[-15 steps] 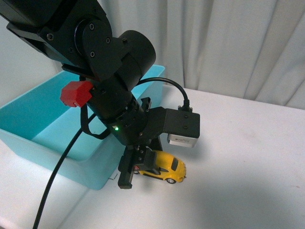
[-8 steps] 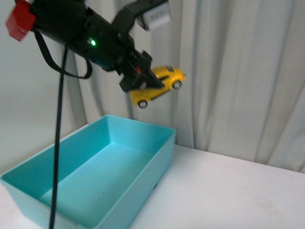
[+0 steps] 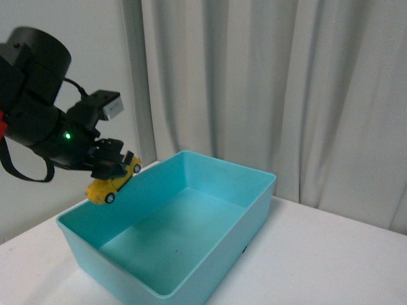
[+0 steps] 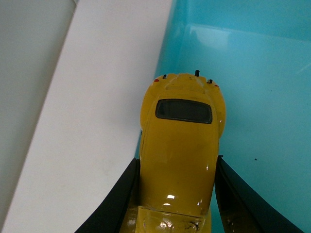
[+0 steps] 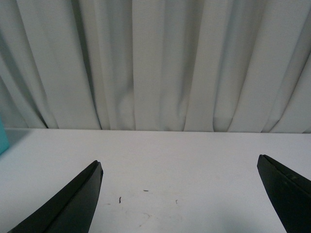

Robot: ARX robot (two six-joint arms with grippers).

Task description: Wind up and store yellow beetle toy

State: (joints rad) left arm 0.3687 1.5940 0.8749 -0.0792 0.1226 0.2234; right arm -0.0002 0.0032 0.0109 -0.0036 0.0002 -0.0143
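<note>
- The left gripper point(image 4: 177, 159) has its 2 dark fingers point(image 4: 127, 194) pressed against the flanks of the yellow beetle toy point(image 4: 179, 145), so we read the jaws as narrow and clamped on the car.
- In the front view the toy hangs in the air, tilted nose-down. It sits at the left rim of the teal bin point(image 3: 229, 166), close to the bin's left corner.
- The left wrist view shows the car straddling that rim. Most of the body is over the teal floor, and 1 side is over the white table point(image 4: 87, 121).
- The right gripper point(image 5: 179, 160) is spread wide and holds nothing. It hangs over bare table in front of the curtain point(image 5: 146, 63), well apart from the bin.
- We judge the storing step close, but the placement is marginal.
- If the jaws part here, the car could strike the rim and tip outward onto the table.
- If the spring is wound, which we cannot tell, the wheels could drive it into a wall on landing or flip it.
- Carrying the toy further inward and lower before release would lessen both risks.
</note>
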